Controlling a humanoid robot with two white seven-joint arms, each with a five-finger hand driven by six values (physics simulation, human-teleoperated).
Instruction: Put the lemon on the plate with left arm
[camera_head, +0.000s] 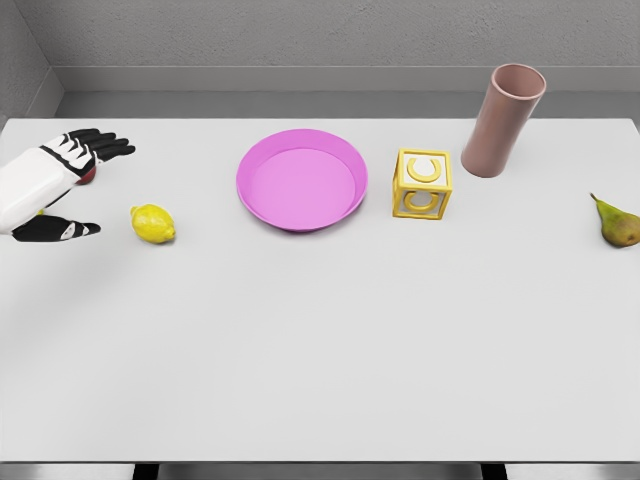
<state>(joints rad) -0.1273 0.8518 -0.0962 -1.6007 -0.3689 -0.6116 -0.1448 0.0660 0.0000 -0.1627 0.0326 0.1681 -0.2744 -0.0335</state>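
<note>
A yellow lemon lies on the white table, left of the pink plate. The plate holds nothing. My left hand hovers at the far left edge, just left of the lemon and apart from it. Its black fingers are spread toward the right and its thumb points at the lemon, with nothing between them. The right arm is out of view.
A yellow letter block stands right of the plate. A tall dusty-pink cup stands behind it at the back right. A green-brown pear lies at the right edge. A small red thing peeks from behind my left hand.
</note>
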